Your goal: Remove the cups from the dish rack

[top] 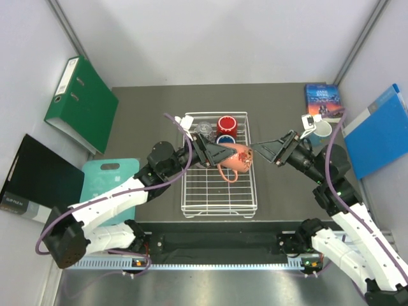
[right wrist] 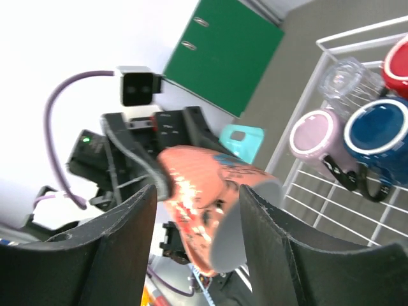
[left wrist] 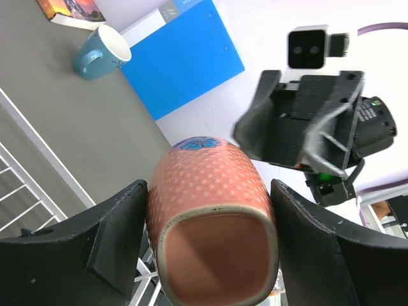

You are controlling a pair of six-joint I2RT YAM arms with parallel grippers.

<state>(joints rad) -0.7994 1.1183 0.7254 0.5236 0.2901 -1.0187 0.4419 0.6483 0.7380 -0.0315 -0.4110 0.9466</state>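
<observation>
Your left gripper (top: 227,155) is pinched on the salmon-orange mug (top: 238,160), holding it over the middle of the dish rack (top: 220,203). Your right gripper (top: 256,152) meets the mug from the right with its jaws spread. From above, a strip of dark table (top: 287,191) lies between the rack's right edge and the right arm. The red mug (top: 227,124), dark blue mug (top: 224,139) and glass tumbler (top: 203,127) crowd the rack's far end. The light blue mug (top: 322,129) stands on the table by the book (top: 322,101) and the blue folder (top: 379,131).

In the left wrist view, the mug lies on its side with its base toward you. Its skin is dotted and there is a blue flower mark at the far end. Both black fingers (left wrist: 115,236) press its sides, and the right gripper faces it from just beyond.

In the right wrist view, the mug's grey mouth sits between the right fingers (right wrist: 108,255). You cannot tell whether the pads touch it. To the right, the mauve-pink mug (right wrist: 315,137) rests in the rack beside the dark blue one.
</observation>
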